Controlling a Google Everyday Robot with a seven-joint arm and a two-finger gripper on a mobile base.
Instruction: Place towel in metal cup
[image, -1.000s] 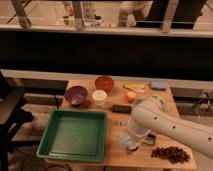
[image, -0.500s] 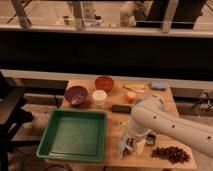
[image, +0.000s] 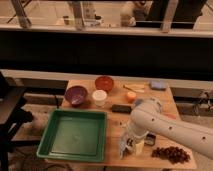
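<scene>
Wooden table carries everything. Largest on it is the green tray, at its front left. Right of the tray the white arm reaches down, its gripper low over the table's front edge with a pale towel at its tip (whether it is gripped I cannot tell, nor how far the fingers part). Just right of the gripper sits the small dark metal cup. Judged step: reaching for or gripping the towel, I cannot tell which; next, once it is gripped, shift right over the cup and release.
</scene>
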